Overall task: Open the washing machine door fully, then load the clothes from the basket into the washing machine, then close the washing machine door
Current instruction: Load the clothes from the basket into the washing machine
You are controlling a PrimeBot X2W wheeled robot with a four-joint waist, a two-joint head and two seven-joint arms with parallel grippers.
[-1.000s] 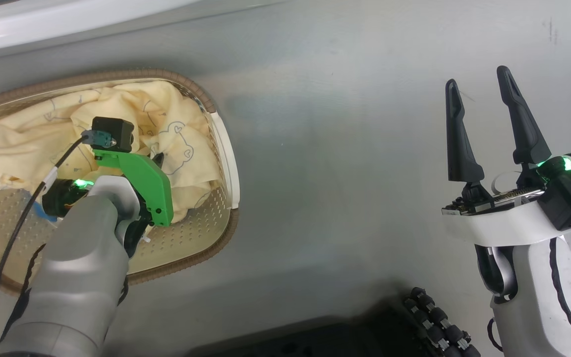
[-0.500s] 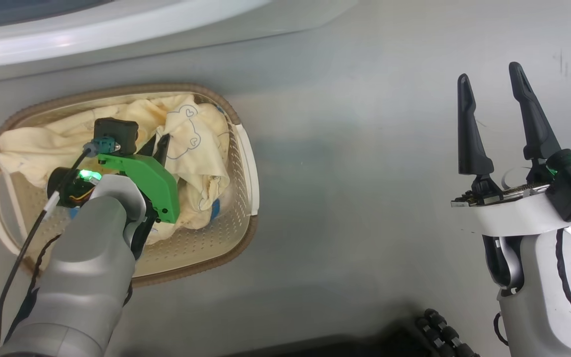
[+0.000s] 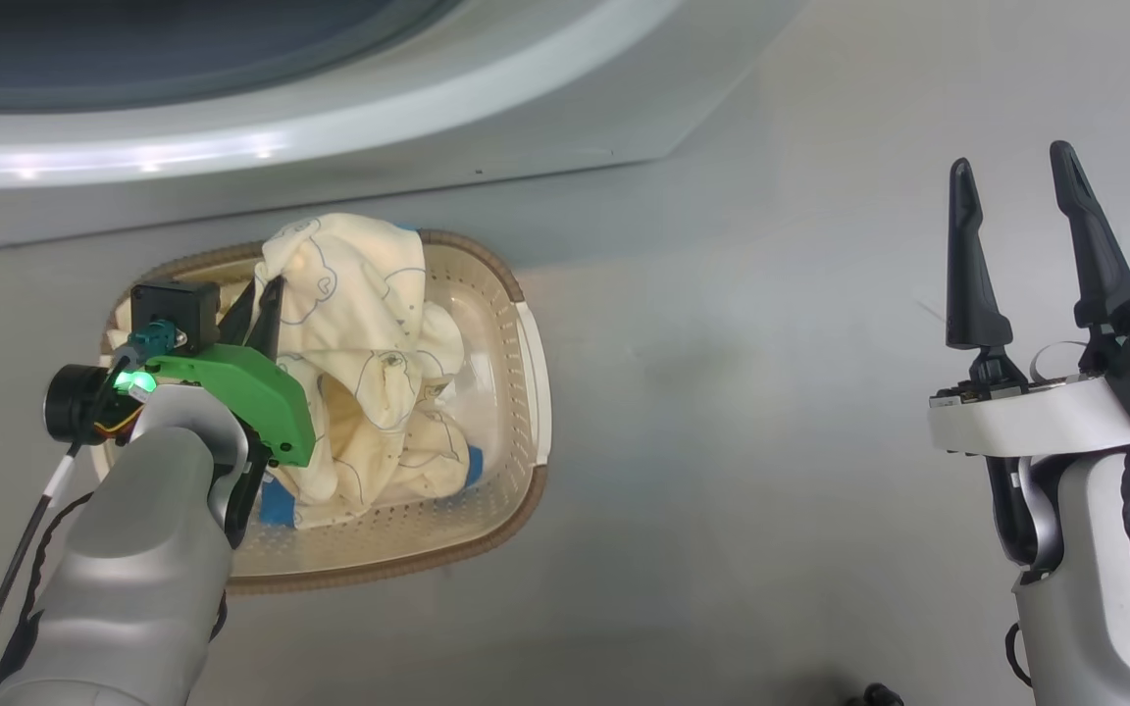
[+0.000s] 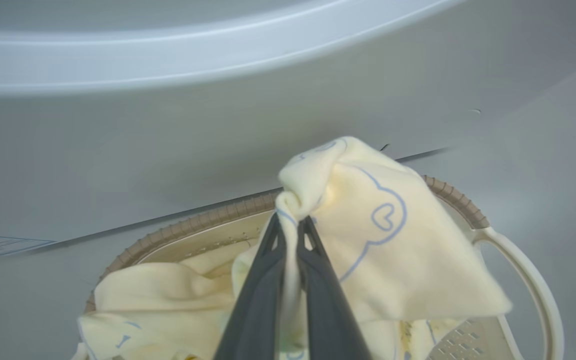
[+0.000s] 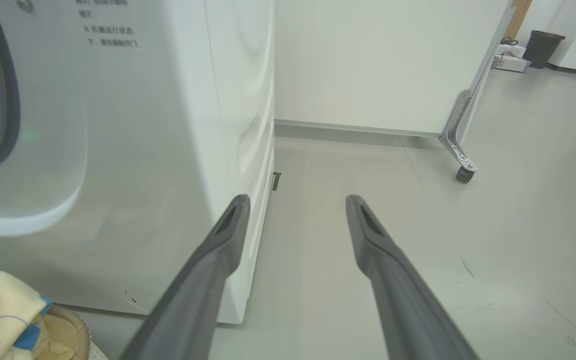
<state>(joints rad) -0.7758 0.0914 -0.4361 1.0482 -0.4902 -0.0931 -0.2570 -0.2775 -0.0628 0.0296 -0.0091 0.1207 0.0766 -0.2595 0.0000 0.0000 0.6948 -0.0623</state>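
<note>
Here, a fold of the pale-yellow, line-printed clothes (image 3: 359,324) is pinched between the closed jaws of the left gripper (image 3: 266,289) and held up over the basket (image 3: 516,490), before the washing machine (image 3: 330,137); the right gripper (image 3: 1011,167) is seen spread wide over the floor (image 3: 771,392).

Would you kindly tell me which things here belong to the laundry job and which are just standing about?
Job: washing machine, basket, yellow clothes, blue cloth, left hand gripping the clothes.
Standing about: dark bin, white wheeled panel.

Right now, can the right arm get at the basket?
Probably yes: bare floor lies between the open right gripper and the basket, though the left gripper, shut on clothes, sits over it.
</note>
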